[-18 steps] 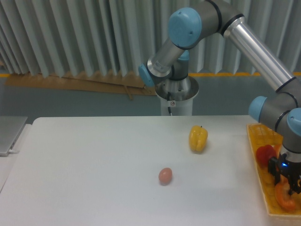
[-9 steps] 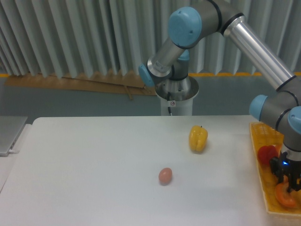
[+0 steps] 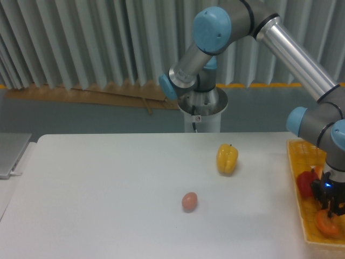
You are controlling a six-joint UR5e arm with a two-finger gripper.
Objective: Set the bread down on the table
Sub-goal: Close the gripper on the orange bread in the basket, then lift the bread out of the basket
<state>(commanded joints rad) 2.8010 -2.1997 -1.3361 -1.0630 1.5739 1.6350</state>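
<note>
While the arm reaches down at the far right edge, the scene reads so:

Gripper (image 3: 330,208): low inside the basket, its fingers down among the things there; I cannot tell how far open it is or whether it has hold of anything.
Bread (image 3: 328,224): only an orange-brown piece shows, lying in the near end of the basket just below the gripper.
Basket (image 3: 302,213): yellow, on the right side of the table.
Red pepper (image 3: 305,181): in the basket, just left of the gripper.
Table (image 3: 108,205): white, smooth.
Yellow pepper (image 3: 227,158): upright on the table, right of centre.
Egg-shaped thing (image 3: 189,201): pinkish-brown, nearer and left of the yellow pepper, apart from it.
</note>
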